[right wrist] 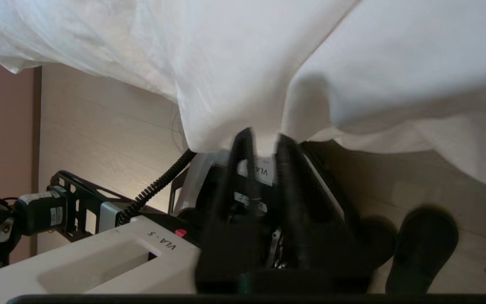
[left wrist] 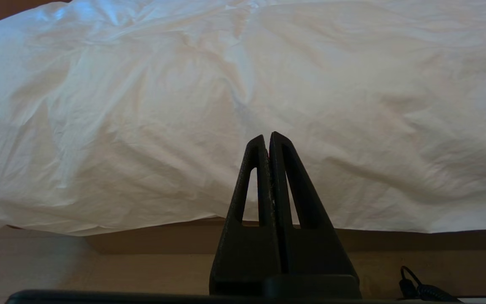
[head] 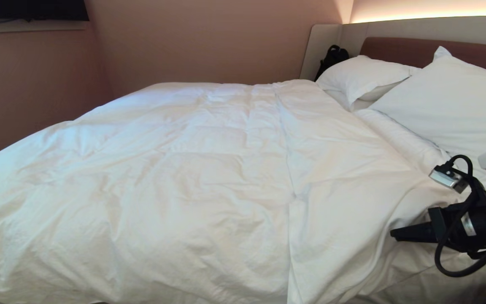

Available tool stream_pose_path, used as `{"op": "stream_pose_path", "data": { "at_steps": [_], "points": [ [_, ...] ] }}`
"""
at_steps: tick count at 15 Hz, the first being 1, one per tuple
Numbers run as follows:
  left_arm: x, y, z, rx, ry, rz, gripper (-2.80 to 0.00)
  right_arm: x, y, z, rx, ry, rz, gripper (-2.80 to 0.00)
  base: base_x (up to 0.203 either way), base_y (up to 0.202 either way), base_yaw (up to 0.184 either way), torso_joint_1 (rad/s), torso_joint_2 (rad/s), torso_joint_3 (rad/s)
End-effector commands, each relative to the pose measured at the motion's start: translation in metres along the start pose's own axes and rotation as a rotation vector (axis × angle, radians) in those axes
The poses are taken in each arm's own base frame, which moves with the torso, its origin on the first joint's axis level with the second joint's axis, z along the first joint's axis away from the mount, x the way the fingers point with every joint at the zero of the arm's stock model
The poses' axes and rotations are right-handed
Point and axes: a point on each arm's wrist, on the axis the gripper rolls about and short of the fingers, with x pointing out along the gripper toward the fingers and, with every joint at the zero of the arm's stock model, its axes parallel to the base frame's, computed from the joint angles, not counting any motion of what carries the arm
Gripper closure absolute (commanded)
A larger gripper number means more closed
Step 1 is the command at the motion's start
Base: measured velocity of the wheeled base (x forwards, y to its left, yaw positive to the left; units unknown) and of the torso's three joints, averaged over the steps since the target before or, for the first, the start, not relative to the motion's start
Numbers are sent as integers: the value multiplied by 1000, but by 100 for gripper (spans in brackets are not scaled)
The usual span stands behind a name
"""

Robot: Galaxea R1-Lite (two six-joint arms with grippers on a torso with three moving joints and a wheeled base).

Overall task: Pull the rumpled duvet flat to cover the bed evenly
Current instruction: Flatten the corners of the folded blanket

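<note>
The white puffy duvet [head: 209, 169] lies spread over the bed [head: 416, 48], wrinkled, and hangs over the near side. My right gripper [head: 395, 234] points into its hanging edge at the right of the near side. In the right wrist view the right gripper [right wrist: 264, 139] has its fingers a little apart, and the duvet's hem [right wrist: 247, 63] reaches down between the tips. My left gripper [left wrist: 267, 137] is shut and empty, in front of the draped duvet [left wrist: 226, 84] and above the bed's brown base [left wrist: 141, 242]. It is outside the head view.
Two white pillows [head: 361, 76] [head: 449, 97] lean at the headboard, with a black bag [head: 331, 57] behind them. A pink wall [head: 36, 84] runs along the bed's far side. My own white base [right wrist: 99, 253] and a dark shoe [right wrist: 420, 249] are on the wooden floor.
</note>
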Motion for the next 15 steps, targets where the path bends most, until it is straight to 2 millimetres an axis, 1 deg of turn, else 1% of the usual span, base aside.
{"op": "stream_pose_path", "data": {
  "at_steps": [1,4,6,8,9,12,15],
  "points": [
    [0,0,0,0,0,0,0,-9,4,-5,-9,-25,2,-280,0,0,0,0,0,0],
    [0,0,0,0,0,0,0,-3,0,-5,6,-5,-6,-280,0,0,0,0,0,0],
    [0,0,0,0,0,0,0,11,-10,2,29,30,-13,-280,0,0,0,0,0,0],
    [0,0,0,0,0,0,0,20,-19,6,51,52,-32,-280,0,0,0,0,0,0],
    [0,0,0,0,0,0,0,21,-23,7,58,45,-56,-280,0,0,0,0,0,0],
    [0,0,0,0,0,0,0,19,-28,9,67,30,-70,-280,0,0,0,0,0,0],
    [0,0,0,0,0,0,0,15,-28,9,60,17,-74,-280,0,0,0,0,0,0]
  ]
}}
